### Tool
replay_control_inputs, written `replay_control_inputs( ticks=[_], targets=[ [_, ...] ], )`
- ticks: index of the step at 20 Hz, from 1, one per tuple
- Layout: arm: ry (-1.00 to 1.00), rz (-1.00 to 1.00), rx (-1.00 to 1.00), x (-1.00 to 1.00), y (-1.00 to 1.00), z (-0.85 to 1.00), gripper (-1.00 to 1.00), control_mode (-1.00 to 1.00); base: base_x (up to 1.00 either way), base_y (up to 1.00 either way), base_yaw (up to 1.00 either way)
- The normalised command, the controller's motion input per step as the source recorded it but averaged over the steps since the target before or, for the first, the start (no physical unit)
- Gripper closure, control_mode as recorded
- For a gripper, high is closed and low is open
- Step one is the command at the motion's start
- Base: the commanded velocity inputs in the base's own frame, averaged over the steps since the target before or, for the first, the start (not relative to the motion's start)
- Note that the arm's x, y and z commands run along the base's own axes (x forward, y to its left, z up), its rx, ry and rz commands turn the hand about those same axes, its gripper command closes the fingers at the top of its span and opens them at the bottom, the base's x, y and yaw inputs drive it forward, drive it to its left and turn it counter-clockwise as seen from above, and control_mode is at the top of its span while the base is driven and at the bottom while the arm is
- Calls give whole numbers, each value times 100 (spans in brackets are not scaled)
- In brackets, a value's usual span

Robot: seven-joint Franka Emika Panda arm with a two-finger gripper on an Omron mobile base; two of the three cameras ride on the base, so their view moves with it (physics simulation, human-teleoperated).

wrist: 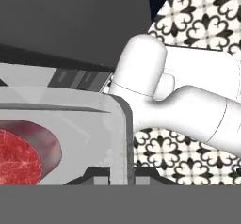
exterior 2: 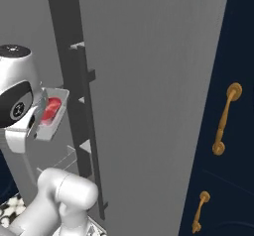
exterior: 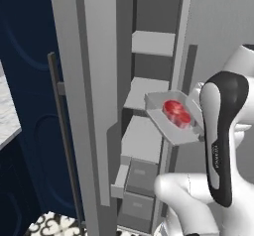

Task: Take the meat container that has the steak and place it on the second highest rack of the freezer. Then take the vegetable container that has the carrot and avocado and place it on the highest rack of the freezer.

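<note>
Gripper [wrist: 120,173]: clenched on the rim of the tray [wrist: 84,119], one tip seen on each side of its wall in the hand view.
Tray [exterior: 171,128]: held in the air, tilted, in front of the open freezer [exterior: 149,131], near the second shelf [exterior: 144,92] from the top.
Steak [exterior: 176,112]: lying in the tray, red and glossy.
Door [exterior: 82,81]: swung open to the left, with its dark bar handle [exterior: 62,131].
Floor [wrist: 197,11]: patterned tiles seen below.

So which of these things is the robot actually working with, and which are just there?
Part of the job:
- meat container, held up at the open freezer
- steak inside it
- gripper, shut on the container's rim

Just there:
- brass handles on the dark cabinet
- patterned floor
</note>
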Motion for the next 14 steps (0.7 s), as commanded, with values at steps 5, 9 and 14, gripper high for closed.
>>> replay_control_inputs(
  ticks=[5, 9, 14],
  targets=[
    [0, -17, 2, 69, 38, -43, 100, -100, 0, 0, 0],
    [0, -11, 0, 80, 31, -23, 100, -100, 0, 0, 0],
    [5, -11, 0, 90, 19, -32, 100, -100, 0, 0, 0]
  ],
)
